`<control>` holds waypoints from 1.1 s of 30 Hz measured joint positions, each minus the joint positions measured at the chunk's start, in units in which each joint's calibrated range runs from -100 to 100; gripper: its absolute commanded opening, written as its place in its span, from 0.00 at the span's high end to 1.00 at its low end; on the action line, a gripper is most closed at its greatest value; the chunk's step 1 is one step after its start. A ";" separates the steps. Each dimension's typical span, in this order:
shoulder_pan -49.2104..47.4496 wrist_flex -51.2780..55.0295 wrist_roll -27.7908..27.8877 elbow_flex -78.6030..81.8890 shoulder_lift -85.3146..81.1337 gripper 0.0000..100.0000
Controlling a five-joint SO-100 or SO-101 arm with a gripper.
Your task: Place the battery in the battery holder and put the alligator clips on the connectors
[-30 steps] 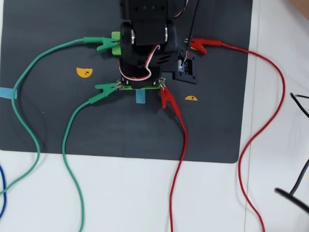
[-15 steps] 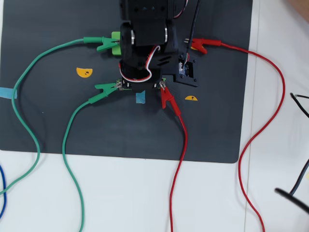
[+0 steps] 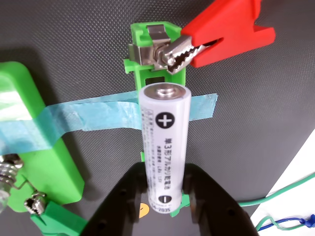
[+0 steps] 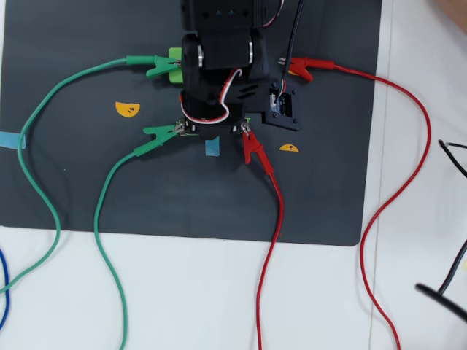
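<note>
Your gripper: clamped on the battery, plus end toward the camera | battery: directly over the battery holder slot, along it | holder: taped to the black mat, a red alligator clip biting its far tab | light-green block: just left in wrist view.

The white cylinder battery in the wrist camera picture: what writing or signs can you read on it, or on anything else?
"+" in a black circle: near the top of the white cylindrical battery.
"−" in a black circle: near its lower end, between the black gripper fingers.
"単3形アルカリ乾電池": vertical print down its side, roughly legible.
Finer print beside and below it: too small to read.
Yellow half-round stickers on the dark mat: marks too small.
</note>
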 measured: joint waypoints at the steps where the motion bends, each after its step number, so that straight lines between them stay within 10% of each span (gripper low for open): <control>1: 0.00 0.00 0.00 0.00 0.00 0.99; 33: 0.00 -3.43 -0.05 -0.36 3.11 0.99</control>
